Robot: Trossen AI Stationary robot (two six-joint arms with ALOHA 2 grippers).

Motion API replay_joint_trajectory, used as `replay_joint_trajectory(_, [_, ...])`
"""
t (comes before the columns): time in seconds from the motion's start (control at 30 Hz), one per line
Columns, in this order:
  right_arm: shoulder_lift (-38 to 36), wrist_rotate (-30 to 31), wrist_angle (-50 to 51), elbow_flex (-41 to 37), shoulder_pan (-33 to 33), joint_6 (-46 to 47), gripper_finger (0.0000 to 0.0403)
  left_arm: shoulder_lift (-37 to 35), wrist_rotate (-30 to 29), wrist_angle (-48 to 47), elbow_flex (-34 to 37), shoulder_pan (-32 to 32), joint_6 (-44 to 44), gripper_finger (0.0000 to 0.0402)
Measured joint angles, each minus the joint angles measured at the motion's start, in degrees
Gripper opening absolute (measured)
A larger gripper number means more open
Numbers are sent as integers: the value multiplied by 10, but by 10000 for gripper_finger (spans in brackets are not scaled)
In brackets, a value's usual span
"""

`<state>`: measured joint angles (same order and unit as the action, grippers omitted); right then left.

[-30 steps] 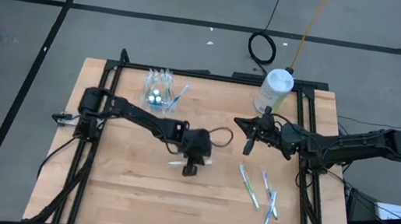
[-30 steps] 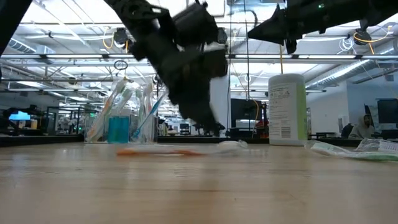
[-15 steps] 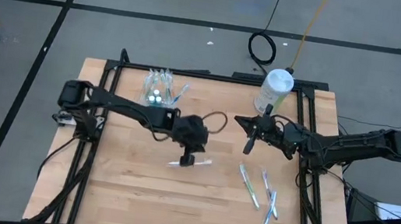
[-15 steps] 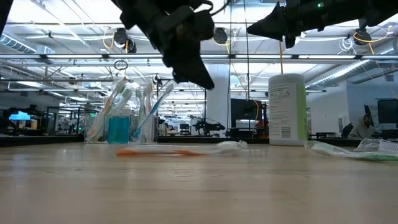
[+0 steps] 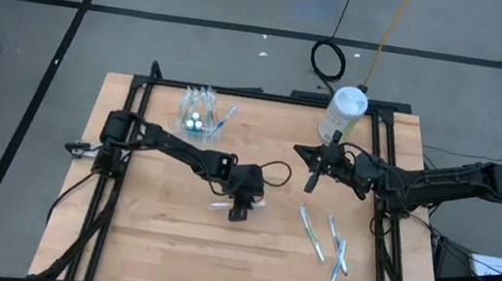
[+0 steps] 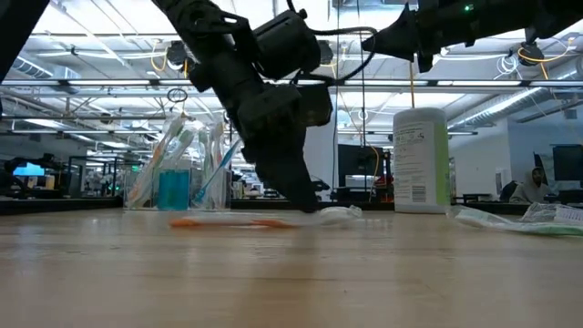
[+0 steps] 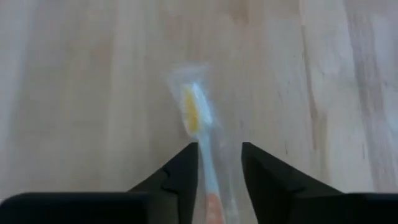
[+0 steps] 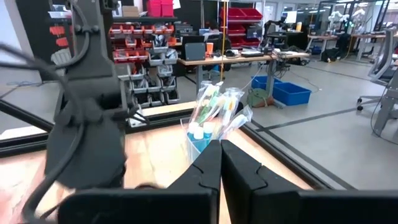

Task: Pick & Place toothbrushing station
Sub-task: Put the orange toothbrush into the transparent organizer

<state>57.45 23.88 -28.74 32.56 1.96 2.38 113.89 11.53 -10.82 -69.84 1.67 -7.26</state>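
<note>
- The left gripper [image 7: 221, 171] is down at the tabletop [image 5: 167, 247]; its narrow-set fingers [image 7: 180, 171] stand either side of a wrapped toothbrush [image 7: 200, 134], apparently not yet pinching it.
- Best to close gently on the handle and lift it level.
- Farther off stands the clear cup [image 5: 199, 113], the goal.
- The right gripper [image 5: 313, 177] waits with its fingers together.

Workshop hall around a wooden table

Grey floor [image 5: 23, 79] crossed by dark tape lines [image 5: 247, 29], with a coiled black cable [image 5: 326, 60] lying behind the table [image 5: 167, 247]. Overhead run ceiling trusses [image 6: 91, 87] with bright strip lights [image 6: 109, 27]. Further off stand shelves of red bins [image 8: 155, 31], a workbench [image 8: 242, 57] and blue crates [image 8: 283, 93] on the floor. A seated person [image 6: 528, 187] shows far off at one edge.
</note>
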Motion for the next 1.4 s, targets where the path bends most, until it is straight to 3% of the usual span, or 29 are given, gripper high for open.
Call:
replay_joint_trajectory(0.13, [0, -1, 5, 0, 0, 0, 0, 24, 3, 23, 0, 4, -6, 150])
replay_joint_trajectory(0.23, [0, -1, 4, 0, 0, 0, 0, 31, 4, 26, -1, -1, -8, 145])
replay_joint_trajectory(0.5, [0, 0, 3, 0, 0, -1, 0, -3, -12, 9, 2, -24, 2, 13])
replay_joint_trajectory(0.63, [0, 0, 3, 0, 0, -1, 0, -46, -8, -12, 1, -40, 8, 13])
replay_joint_trajectory(0.8, [0, 0, 3, 0, 0, -1, 0, -162, 1, -98, 1, -59, 41, 5])
replay_joint_trajectory(1.1, [0, 0, 3, 0, 0, -1, 0, -439, -101, -162, 2, -99, 90, 4])
replay_joint_trajectory(1.27, [0, 0, 3, 0, 0, -1, 0, -563, -202, -93, 89, -113, 101, 4])
replay_joint_trajectory(1.4, [0, 0, 3, 0, 0, -1, 0, -641, -250, 102, 257, -130, 107, 3])
